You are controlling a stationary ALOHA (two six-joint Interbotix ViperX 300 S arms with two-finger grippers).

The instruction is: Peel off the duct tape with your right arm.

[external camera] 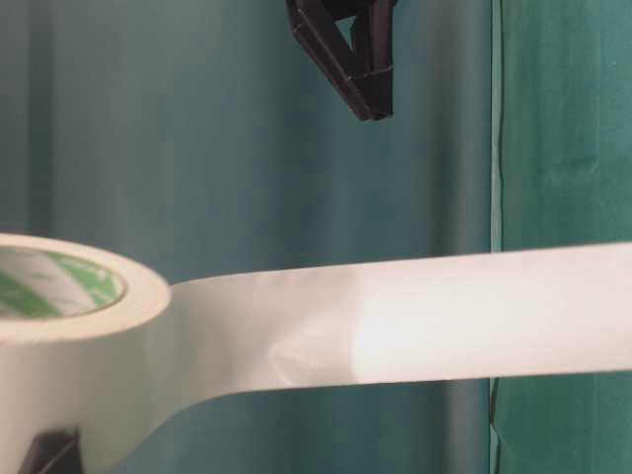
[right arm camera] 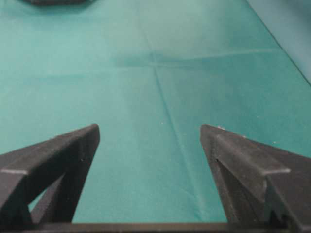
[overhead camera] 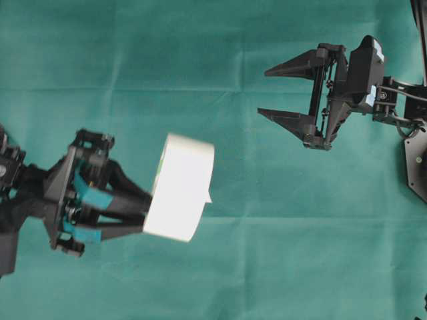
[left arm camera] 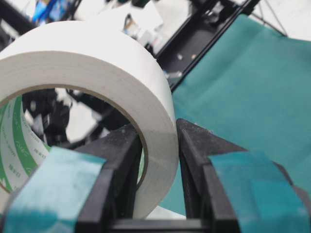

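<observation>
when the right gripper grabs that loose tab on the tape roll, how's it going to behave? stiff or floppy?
The tab is a thin white strip sticking off the duct tape, so probably floppy and apt to fold or stick to a finger. The roll looks rigid, and the left gripper clamps its wall, so it likely won't roll. The right gripper is open and apart from it.

In the overhead view the duct tape (overhead camera: 179,187) sits at the tips of the left gripper (overhead camera: 148,212), its wall between the 2 jaws, 1 finger (left arm camera: 114,165) inside the core. The right gripper (overhead camera: 263,91) stands well apart, up and right, with only the cloth (right arm camera: 155,87) between its jaws. The tab (overhead camera: 207,195) seems to hang down toward the table.
</observation>
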